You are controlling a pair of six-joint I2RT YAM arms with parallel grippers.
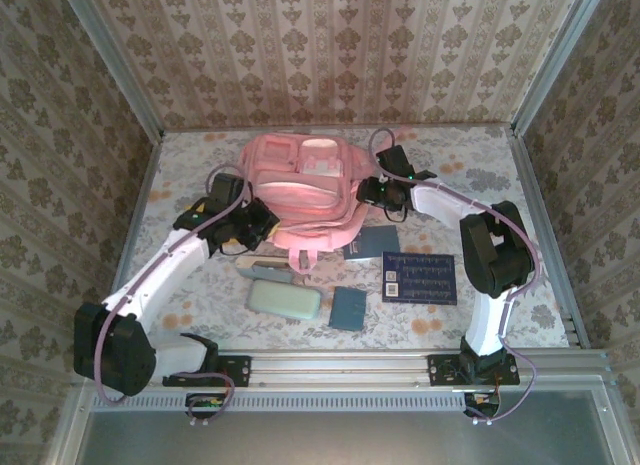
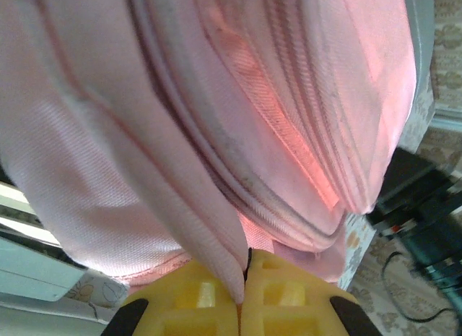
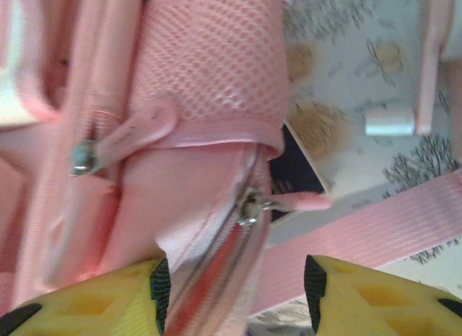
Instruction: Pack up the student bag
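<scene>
The left end effector is clamped on a fold of the bag at its left side. The right end effector stands open at the bag's right side, with the zipper edge between its fingers. The bag lies mid-way across the counter, between the two.

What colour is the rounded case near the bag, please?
The case is pale mint green; top external view.

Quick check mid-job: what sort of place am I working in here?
Probably a staged robot cell, not a home: wallpaper panels held in metal framing, a floral-covered table, and the left arm and right arm bolted to a rail.
</scene>
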